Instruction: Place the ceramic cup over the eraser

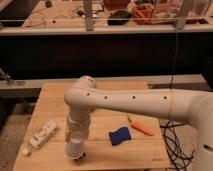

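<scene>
Down near the front-left corner of the surface, the claw sits almost wholly buried under the thick white wrist of the arm. Only a dark sliver of it shows, and I can't tell what lies beneath. The arm runs off the right edge of the view. A whitish thing by the left edge of the surface is too blurred to name. The clutter on the far bench is a smear.

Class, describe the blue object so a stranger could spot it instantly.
Start at the wooden table. Between the pincer, low at the table's front edge, and a thin orange item lies the blue object. It alone is flat and dark blue.
</scene>
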